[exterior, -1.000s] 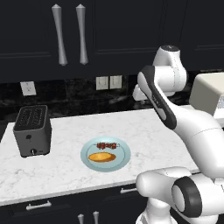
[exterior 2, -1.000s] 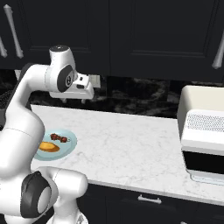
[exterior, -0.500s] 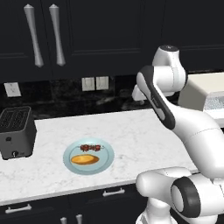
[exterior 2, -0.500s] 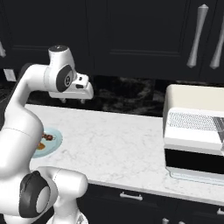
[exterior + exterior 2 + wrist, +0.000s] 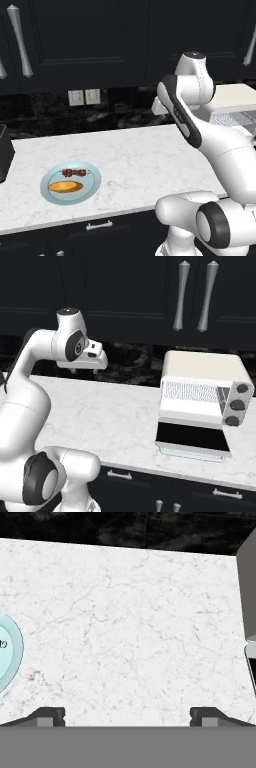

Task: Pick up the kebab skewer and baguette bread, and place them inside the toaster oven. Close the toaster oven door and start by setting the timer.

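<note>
- Left base view: the marbled white tabletop carries everything; the boxy cream oven, its dark glass door dropped open, stands at its right end.
- The round pale-blue plate, well left, holds the smooth orange bread just beside the thin, lumpy skewer.
- The tool hangs released and empty over bare marble; I judge it should swing left and straddle the skewer across its stick.

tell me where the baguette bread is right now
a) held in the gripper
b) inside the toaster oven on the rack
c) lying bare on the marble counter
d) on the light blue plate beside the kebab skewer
d: the baguette bread lies on the light blue plate just in front of the kebab skewer, while the gripper hangs open and empty above the counter.
</note>
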### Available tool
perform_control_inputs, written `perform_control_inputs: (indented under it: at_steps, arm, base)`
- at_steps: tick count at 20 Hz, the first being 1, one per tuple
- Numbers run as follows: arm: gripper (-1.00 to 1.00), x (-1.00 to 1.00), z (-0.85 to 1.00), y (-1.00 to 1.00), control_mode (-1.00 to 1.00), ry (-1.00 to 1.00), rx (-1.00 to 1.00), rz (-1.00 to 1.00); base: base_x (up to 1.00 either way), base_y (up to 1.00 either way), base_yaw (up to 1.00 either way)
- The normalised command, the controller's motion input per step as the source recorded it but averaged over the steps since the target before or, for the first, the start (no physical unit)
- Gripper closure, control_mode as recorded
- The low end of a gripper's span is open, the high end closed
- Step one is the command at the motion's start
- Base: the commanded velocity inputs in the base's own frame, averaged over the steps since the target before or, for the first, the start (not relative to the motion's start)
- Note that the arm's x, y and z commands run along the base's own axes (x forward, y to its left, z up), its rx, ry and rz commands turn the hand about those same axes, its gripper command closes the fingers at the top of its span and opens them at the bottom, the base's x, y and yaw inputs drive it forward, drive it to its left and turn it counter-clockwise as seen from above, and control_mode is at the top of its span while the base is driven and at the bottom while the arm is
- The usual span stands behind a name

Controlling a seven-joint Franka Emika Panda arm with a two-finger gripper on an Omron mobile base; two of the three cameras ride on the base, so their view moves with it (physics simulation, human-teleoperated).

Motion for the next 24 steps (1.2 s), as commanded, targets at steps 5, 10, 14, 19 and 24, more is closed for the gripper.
perform_control_inputs:
  at_steps: [5, 10, 14, 19, 24]
  arm:
    - [-1.0, 0.0, 0.0, 0.0, 1.0, 0.0, 0.0, 0.0]
    - [-1.0, 0.0, 0.0, 0.0, 1.0, 0.0, 0.0, 0.0]
    - [-1.0, 0.0, 0.0, 0.0, 1.0, 0.0, 0.0, 0.0]
    - [-1.0, 0.0, 0.0, 0.0, 1.0, 0.0, 0.0, 0.0]
    - [-1.0, 0.0, 0.0, 0.0, 1.0, 0.0, 0.0, 0.0]
  base:
    - [0.0, -0.42, 0.0]
    - [0.0, -0.26, 0.0]
    - [0.0, 0.0, 0.0]
    - [0.0, 0.0, 0.0]
    - [0.0, 0.0, 0.0]
